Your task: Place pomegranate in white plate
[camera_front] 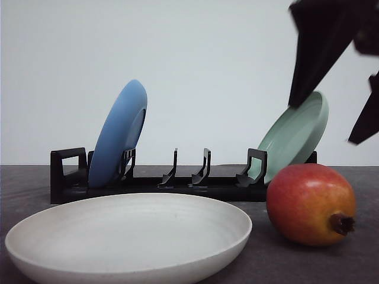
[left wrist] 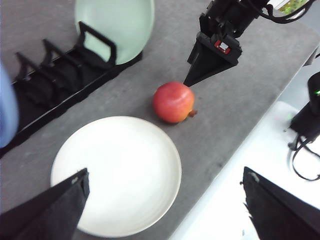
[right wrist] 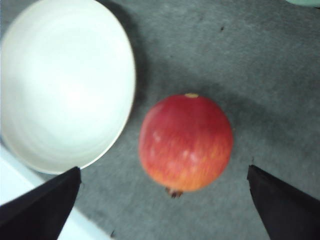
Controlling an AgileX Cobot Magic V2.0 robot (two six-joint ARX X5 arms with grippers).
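Note:
The pomegranate [camera_front: 311, 204] is red shading to orange, with a dark calyx, and lies on the dark table just right of the white plate [camera_front: 89, 228]. It is apart from the plate's rim. My right gripper [camera_front: 323, 124] hangs open above the fruit, holding nothing. In the right wrist view the pomegranate [right wrist: 186, 142] lies between and beyond the spread fingers of the right gripper [right wrist: 164, 169], with the white plate [right wrist: 65, 85] beside it. My left gripper [left wrist: 165, 171] is open high over the white plate [left wrist: 117, 172]. From there the pomegranate [left wrist: 173, 102] shows under a black right finger [left wrist: 207, 62].
A black dish rack [camera_front: 177, 183] stands behind the plate and the fruit. A blue plate [camera_front: 121, 133] leans in its left end and a pale green plate [camera_front: 296, 133] in its right end. The table edge [left wrist: 220, 185] runs close to the fruit, with a white surface beyond.

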